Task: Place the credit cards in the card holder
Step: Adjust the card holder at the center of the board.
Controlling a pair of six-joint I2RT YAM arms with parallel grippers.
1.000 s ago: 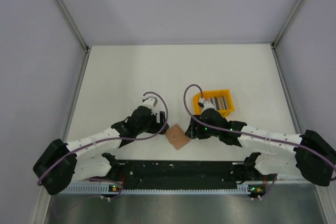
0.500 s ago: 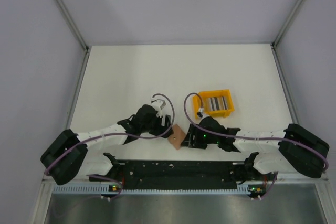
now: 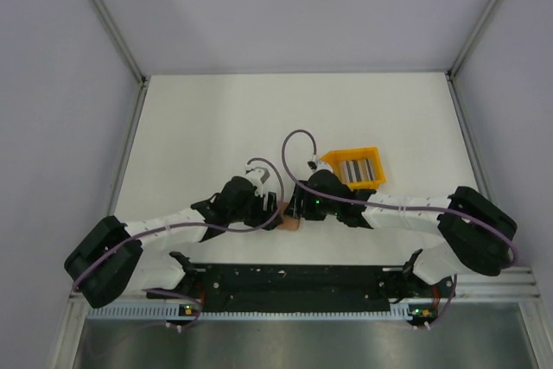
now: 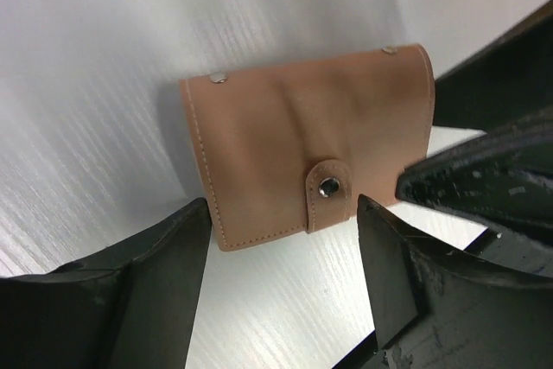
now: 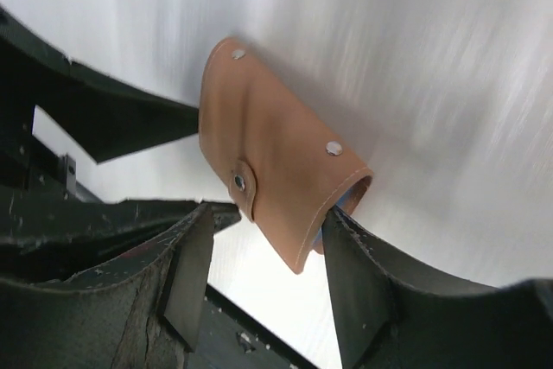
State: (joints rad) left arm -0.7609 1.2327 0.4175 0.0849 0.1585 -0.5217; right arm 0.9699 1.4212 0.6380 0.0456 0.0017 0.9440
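So the card holder (image 4: 302, 144) is sitting just off the near-left corner of the yellow tray (image 3: 331, 164), on the side toward the arm bases, and both arms have crowded in on it from either side. It's lying on the white tabletop (image 3: 216, 127), and there's a shadow behind it. It's folded closed, with the little strap tab (image 4: 328, 200) snapped down over the dark stud (image 4: 329, 186), plus two small metal rivets along the top edge.

The right fingers (image 5: 354, 283) haven't got the holder pinched. Its lower corner sits right between them, with one finger against the tab side and the other against the stitched edge. There's a sliver of blue (image 5: 344, 202) peeking out of the holder's open end next to that finger, but I can't really tell what it is.

The left fingers (image 4: 164, 274) are spread wide, one on either side of the holder's lower edge. They're close, but as far as I can see they aren't actually clamping anything. From the left wrist camera you can see one of the right arm's fingers just past the holder's far edge.

The credit cards (image 3: 356, 168) are in the yellow tray, standing in a row with grey and dark edges showing. The overhead camera is too small to count them.
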